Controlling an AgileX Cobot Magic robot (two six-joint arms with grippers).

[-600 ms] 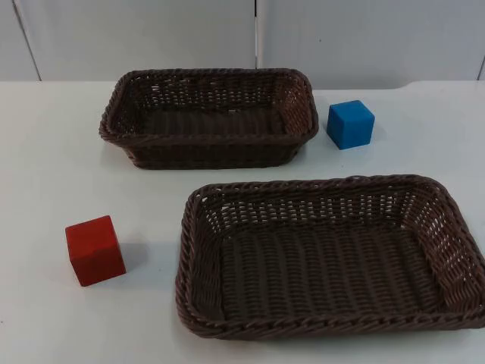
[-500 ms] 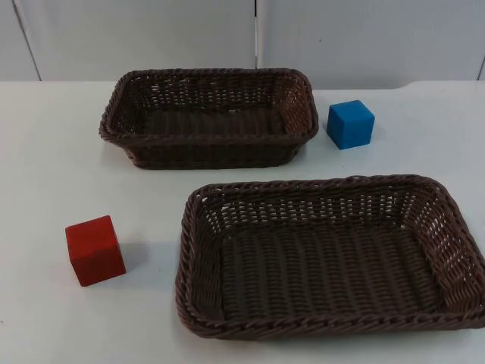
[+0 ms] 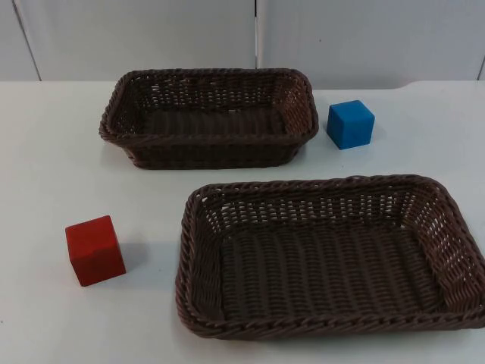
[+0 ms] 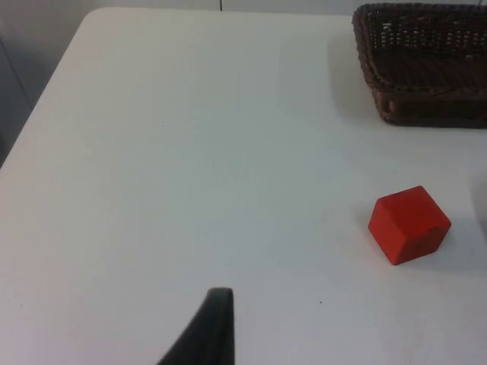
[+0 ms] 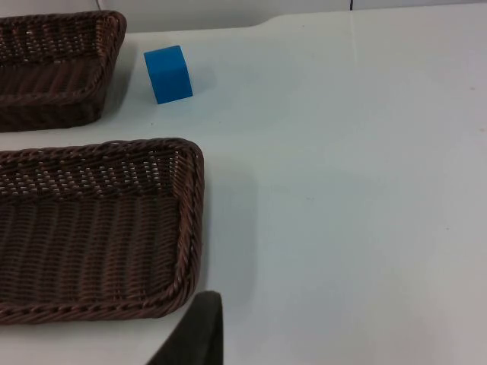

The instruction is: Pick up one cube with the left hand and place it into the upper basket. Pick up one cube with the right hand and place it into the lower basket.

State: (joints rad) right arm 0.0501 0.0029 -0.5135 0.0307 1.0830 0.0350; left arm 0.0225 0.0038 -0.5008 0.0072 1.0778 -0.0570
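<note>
Nothing is being held at this moment, and both baskets are lying empty on the white table. The upper basket is sitting at about 11 o'clock of the top view. The lower basket is taking the place from 4 to 6 o'clock. The red cube is standing alone at 8 o'clock, just beside the left wall of the lower basket but apart from it. The blue cube is resting at 1 o'clock, just beside the right end of the upper basket and not touching it.

The left gripper is hovering over bare table, well apart from the red cube, which is lying toward its 3 o'clock. The right gripper is waiting near the corner of the lower basket, with the blue cube far ahead at 11 o'clock. Of each gripper only one black fingertip is showing, so I cannot tell if the fingers are spread or pressed together.

In my judgement the task is just beginning. The risk is mainly at the blue cube: it is standing so near the upper basket that a finger coming down could catch the woven rim and push the basket. The red cube is turned a little, so fingers not lined with its faces may be pinching the corners and letting it slip.
</note>
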